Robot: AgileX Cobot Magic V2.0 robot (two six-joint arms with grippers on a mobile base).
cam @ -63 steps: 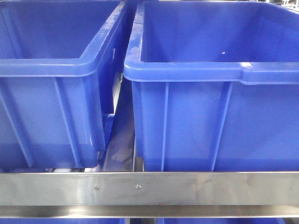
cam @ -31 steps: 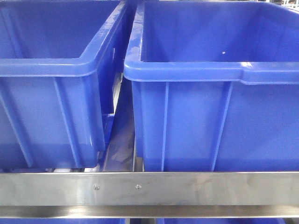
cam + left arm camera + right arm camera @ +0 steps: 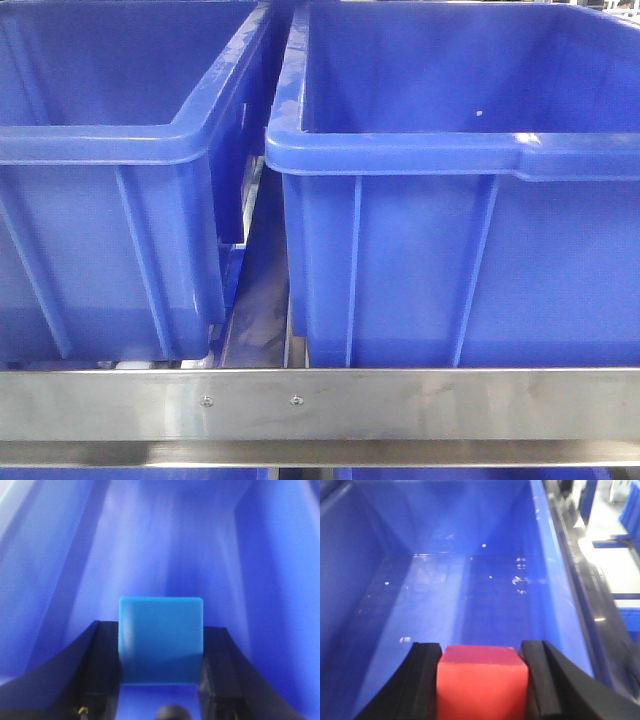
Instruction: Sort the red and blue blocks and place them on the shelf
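Front view: two large blue bins stand side by side on the shelf (image 3: 320, 405), behind its flat steel front rail with two screw heads. The left bin (image 3: 110, 250) and the right bin (image 3: 460, 260) are separated by a narrow gap through which a metal track is visible. Neither arm appears in this view.

Left wrist view: the left hand (image 3: 161, 655) is closed on the blue block (image 3: 161, 640). The two black fingers (image 3: 102, 665) press against the block's left and right faces. The block sits upright and square between them, its sky-blue face toward the camera. Behind and around the block are blue bin walls and a blue floor; the hand is inside or just above a bin. Which of the two bins cannot be determined from this view.

Right wrist view: the right hand (image 3: 482, 685) is closed on the red block (image 3: 481, 682), with one black finger (image 3: 425, 680) on each side in contact with it. The block is held above the interior of a blue bin (image 3: 370, 605), near the bin's near edge. The bin floor shows scattered white specks and scuffs. To the right of the bin wall a steel rail (image 3: 585, 580) of the shelf runs alongside it.
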